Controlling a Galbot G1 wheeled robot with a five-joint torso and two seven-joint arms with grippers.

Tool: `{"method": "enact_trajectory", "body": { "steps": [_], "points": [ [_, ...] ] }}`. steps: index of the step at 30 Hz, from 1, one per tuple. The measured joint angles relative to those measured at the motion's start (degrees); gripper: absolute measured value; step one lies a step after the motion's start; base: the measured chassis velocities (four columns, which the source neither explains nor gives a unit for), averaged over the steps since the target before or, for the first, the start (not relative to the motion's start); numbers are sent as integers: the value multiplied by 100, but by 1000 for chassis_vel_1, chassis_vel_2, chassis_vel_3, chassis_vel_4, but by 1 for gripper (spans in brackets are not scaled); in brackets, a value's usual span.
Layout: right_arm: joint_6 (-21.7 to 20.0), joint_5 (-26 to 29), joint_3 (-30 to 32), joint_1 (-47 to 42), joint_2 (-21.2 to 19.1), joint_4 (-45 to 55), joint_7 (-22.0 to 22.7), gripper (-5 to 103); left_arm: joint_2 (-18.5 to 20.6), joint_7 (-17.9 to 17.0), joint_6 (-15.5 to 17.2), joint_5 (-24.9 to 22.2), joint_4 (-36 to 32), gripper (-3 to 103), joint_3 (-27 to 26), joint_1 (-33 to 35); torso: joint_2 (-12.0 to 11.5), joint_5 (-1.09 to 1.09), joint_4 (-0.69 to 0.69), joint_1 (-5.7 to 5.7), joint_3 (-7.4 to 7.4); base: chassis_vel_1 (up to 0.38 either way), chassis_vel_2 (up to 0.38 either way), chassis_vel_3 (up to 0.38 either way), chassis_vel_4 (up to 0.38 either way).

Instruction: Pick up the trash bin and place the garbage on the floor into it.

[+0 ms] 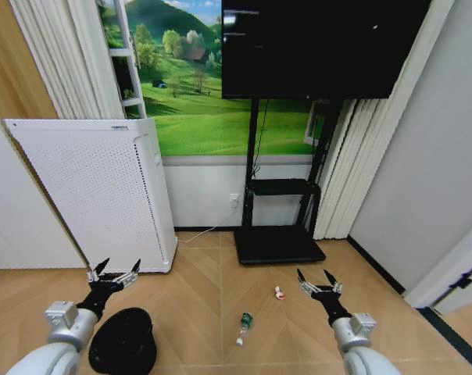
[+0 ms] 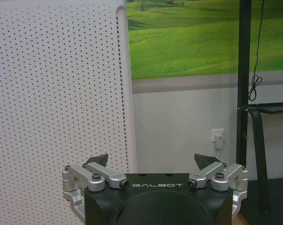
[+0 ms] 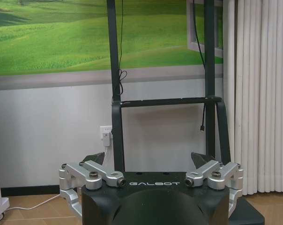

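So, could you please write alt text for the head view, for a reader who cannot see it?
Two open grippers, left and right, hover above the wooden floor. A black mesh trash bin stands under the left arm; a green bottle and a small red-and-white scrap lie between the arms.

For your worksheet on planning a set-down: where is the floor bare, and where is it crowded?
Bare floor lies between the bin and the bottle, and along the right wall beyond the right gripper. It is crowded mid-floor, where the bottle and the scrap lie close to that gripper.
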Motion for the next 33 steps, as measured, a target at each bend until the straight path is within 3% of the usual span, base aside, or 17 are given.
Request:
{"method": "enact_trajectory", "body": {
  "steps": [33],
  "points": [
    [53, 106, -2, 35, -76, -121, -12, 100, -174, 39, -42, 182, -60, 100, 23, 79, -762, 0, 0, -237, -524, 0, 0, 0, 0]
  ]
}}
